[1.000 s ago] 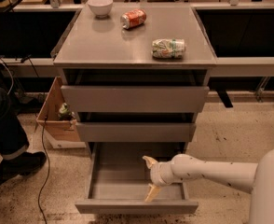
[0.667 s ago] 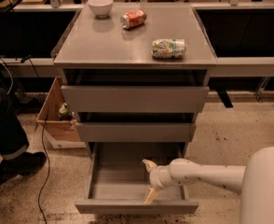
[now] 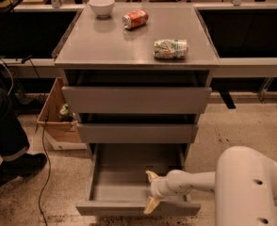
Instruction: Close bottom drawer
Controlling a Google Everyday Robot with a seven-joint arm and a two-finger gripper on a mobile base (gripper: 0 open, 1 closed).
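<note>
Nearest to me is the robot's bulky white arm, reaching left and low. At its tip the gripper hangs over the front lip of the plain grey handleless bottom drawer. Its yellowish jaws are spread apart and hold nothing. The lower one lies across the panel's top edge and the upper one sits above the tray floor.

That drawer is pulled well out. Its flat front runs left to right, and shut lies straight away from me, into the grey cabinet. I judge the jaws must bear on the panel from the near side.

A second ago the gripper sat higher over the tray. It has come down, and the drawer looks unmoved.

Beyond are the middle drawer front, the top drawer front and the tabletop.
</note>
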